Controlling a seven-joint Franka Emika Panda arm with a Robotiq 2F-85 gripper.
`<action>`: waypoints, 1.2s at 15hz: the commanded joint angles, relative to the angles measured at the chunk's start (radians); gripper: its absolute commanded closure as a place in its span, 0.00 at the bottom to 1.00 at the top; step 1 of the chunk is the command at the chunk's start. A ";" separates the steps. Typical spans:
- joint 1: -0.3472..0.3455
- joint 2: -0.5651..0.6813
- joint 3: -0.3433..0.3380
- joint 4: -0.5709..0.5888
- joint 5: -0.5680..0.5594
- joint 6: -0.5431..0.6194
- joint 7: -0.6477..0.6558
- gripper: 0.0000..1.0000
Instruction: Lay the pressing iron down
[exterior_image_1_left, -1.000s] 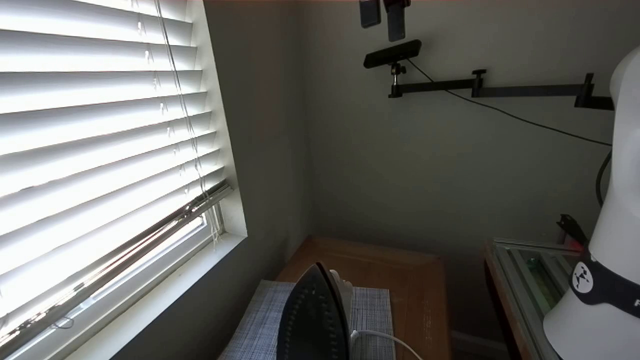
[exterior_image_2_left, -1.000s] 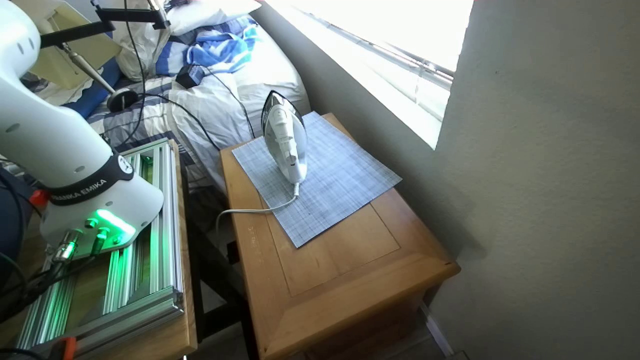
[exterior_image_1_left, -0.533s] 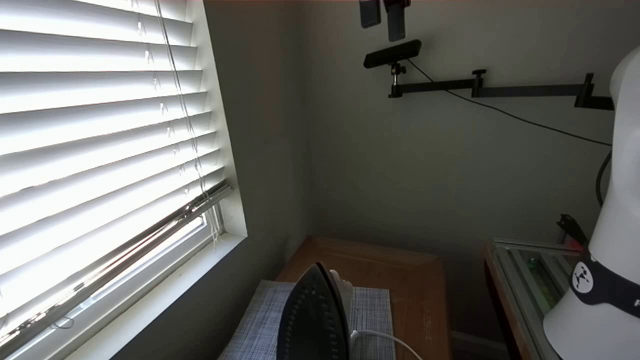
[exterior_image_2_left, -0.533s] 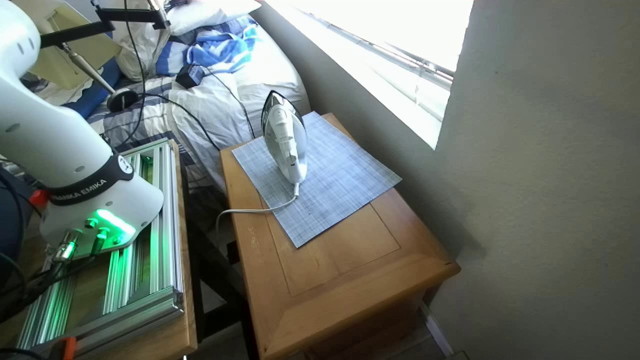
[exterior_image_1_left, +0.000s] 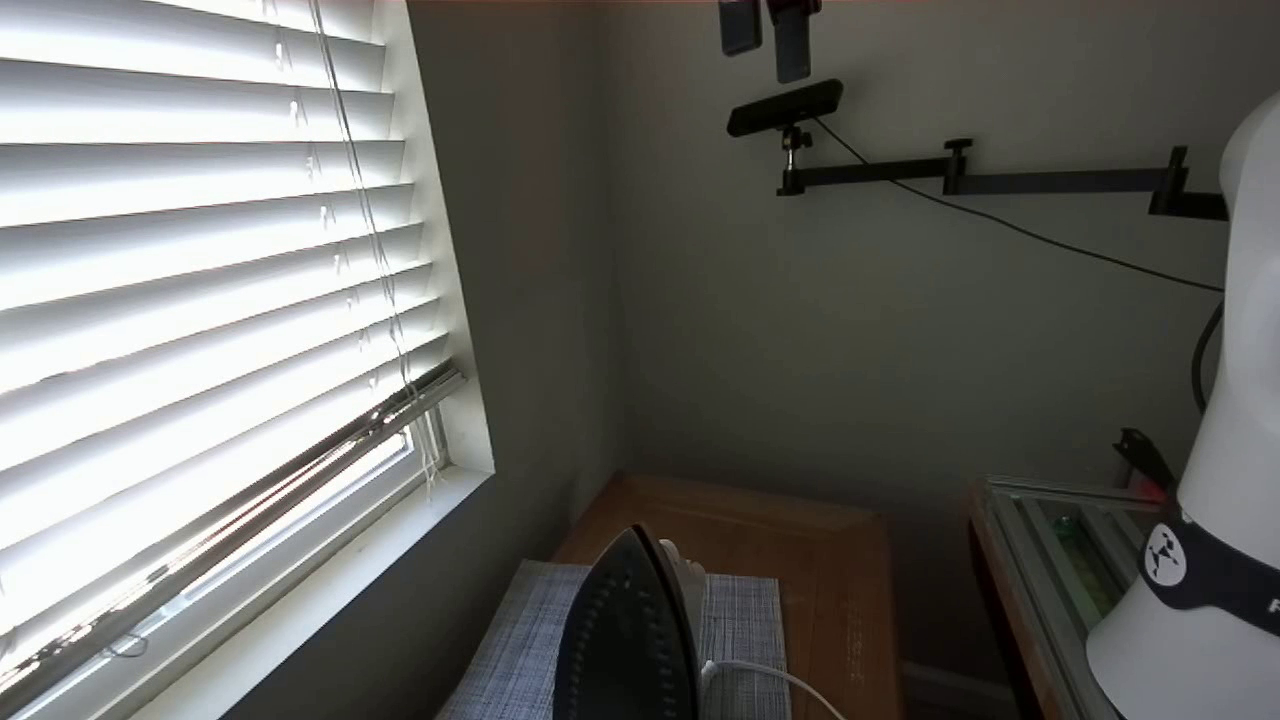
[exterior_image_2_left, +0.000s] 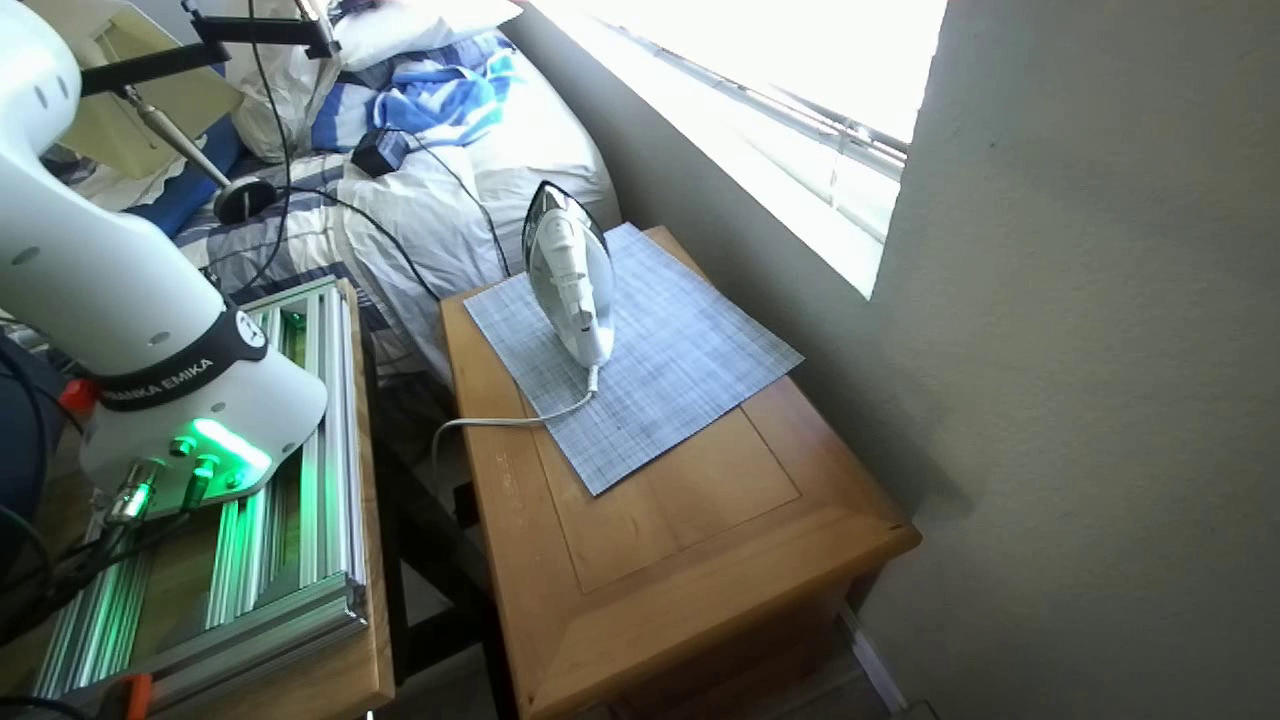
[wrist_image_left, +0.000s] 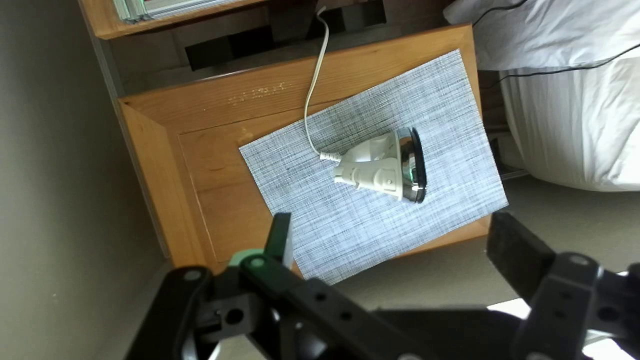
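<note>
Daylight pushes through white slatted blinds (exterior_image_1_left: 200, 230) into a dim corner of grey wall (exterior_image_1_left: 760, 370). In an exterior view the black two-fingered gripper (exterior_image_1_left: 768, 60) hangs with its fingers (exterior_image_1_left: 792, 45) well apart, nothing between them. Well below it, a white-bodied, teardrop-shaped clothes iron (exterior_image_1_left: 640, 630) stands tip-up, its dark, dotted sole (exterior_image_1_left: 615, 650) turned my way.

In an exterior view the gripper is out of sight; the iron rests on its heel on a grey-white woven mat (exterior_image_2_left: 680, 345) over a brown wooden table (exterior_image_2_left: 670, 540). I'd expect it to be stiff and fairly heavy, weighted towards the sole, its smooth plastic rather slippery. The long white handle (exterior_image_2_left: 568, 260), gripped mid-length, looks the place to take hold.

In the wrist view iron and mat lie beneath the gripper, beyond the spread fingertips; a thin pale cord (wrist_image_left: 312, 90) runs away from the tool past the table's edge and might tug. I make out no container; if the iron has a water tank, I can't tell what's inside.
</note>
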 joint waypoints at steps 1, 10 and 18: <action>-0.010 0.002 0.007 0.003 0.004 -0.003 -0.005 0.00; -0.010 0.002 0.007 0.003 0.004 -0.003 -0.005 0.00; -0.075 0.060 0.010 -0.097 0.044 0.117 0.176 0.00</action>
